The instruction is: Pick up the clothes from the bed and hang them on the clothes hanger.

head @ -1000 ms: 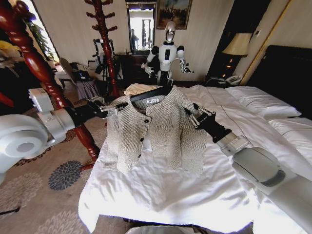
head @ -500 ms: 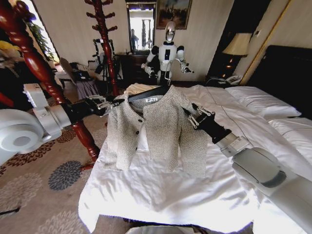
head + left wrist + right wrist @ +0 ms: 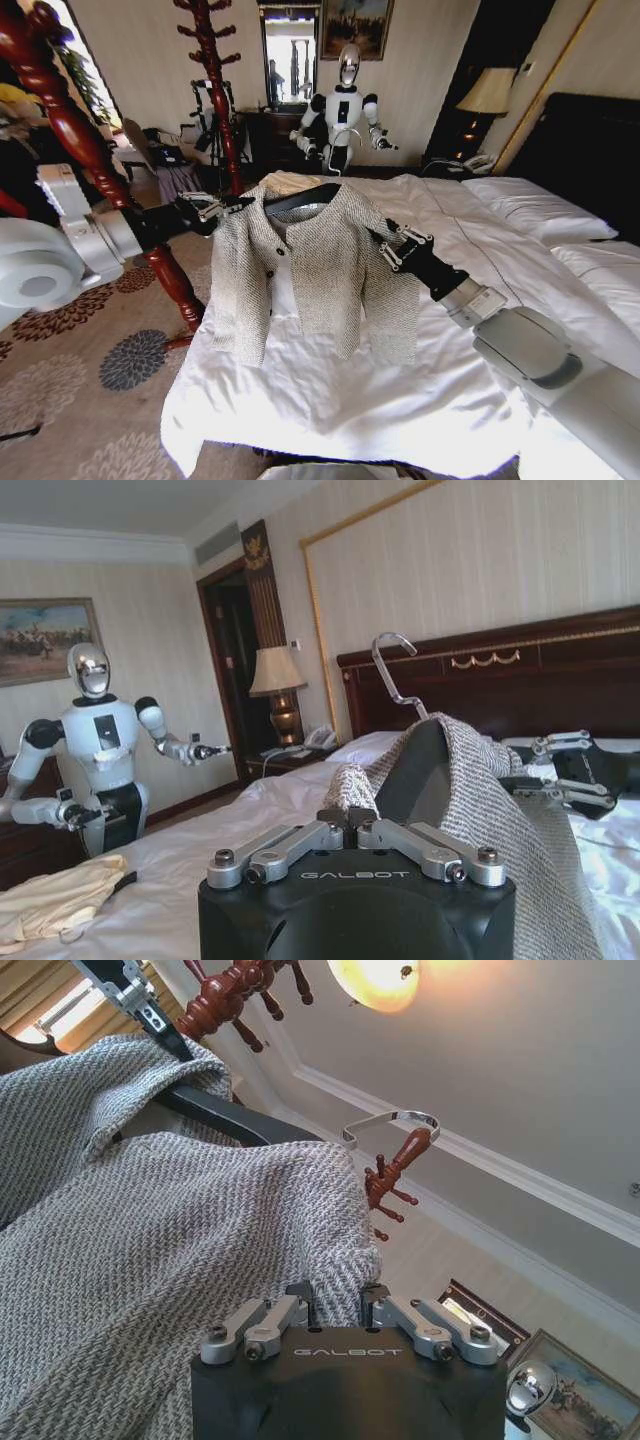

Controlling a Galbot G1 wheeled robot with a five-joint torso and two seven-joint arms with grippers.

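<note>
One jacket (image 3: pixel 315 270) is at the centre, on one hanger (image 3: pixel 305 197) with one hook (image 3: pixel 392 660). Two grippers hold it: the left gripper (image 3: pixel 228 208) at 10 o'clock, the right gripper (image 3: pixel 385 245) at 3 o'clock. One bed (image 3: pixel 400 400) spreads from 5 o'clock, with two pillows (image 3: pixel 540 210) at 2 o'clock. Two coat stands rise, one (image 3: pixel 75 140) at 9 o'clock, one (image 3: pixel 215 80) at 11 o'clock. At 12 o'clock are one other robot (image 3: pixel 343 110), one cream cloth (image 3: pixel 55 905), and one lamp (image 3: pixel 488 92) toward 1 o'clock.
</note>
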